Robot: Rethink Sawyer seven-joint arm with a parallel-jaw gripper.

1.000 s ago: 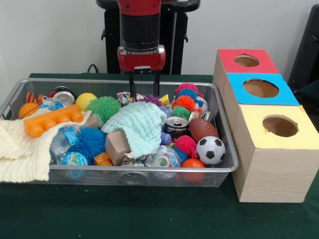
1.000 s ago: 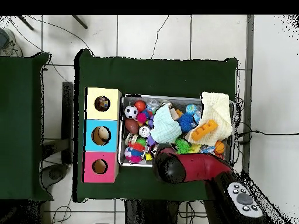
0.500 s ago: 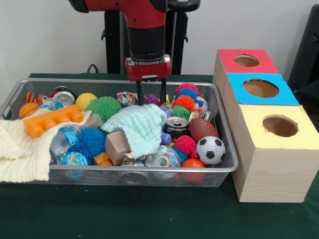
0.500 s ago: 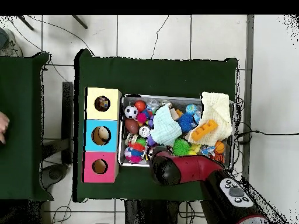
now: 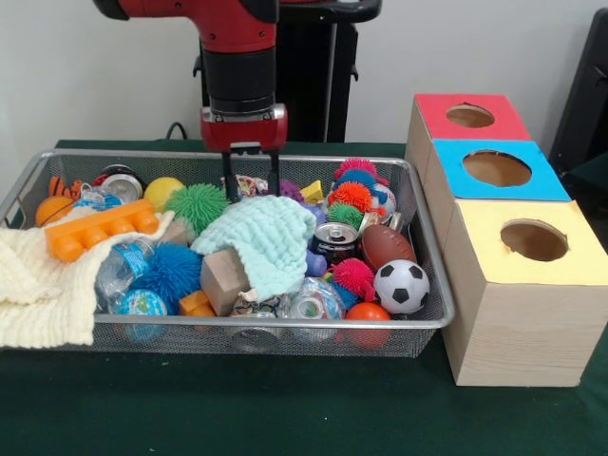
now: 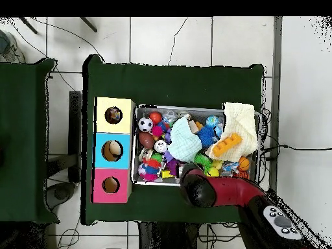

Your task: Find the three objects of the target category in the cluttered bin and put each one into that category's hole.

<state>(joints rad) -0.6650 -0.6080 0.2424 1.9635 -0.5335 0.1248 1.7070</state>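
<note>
A soccer ball and a wooden block lie at the bin's near side, with a mint cloth heaped mid-bin. The yellow box's hole is right of the bin. One patterned rag lies by the far rim. The gripper hangs just over it, fingers apart, holding nothing.
</note>
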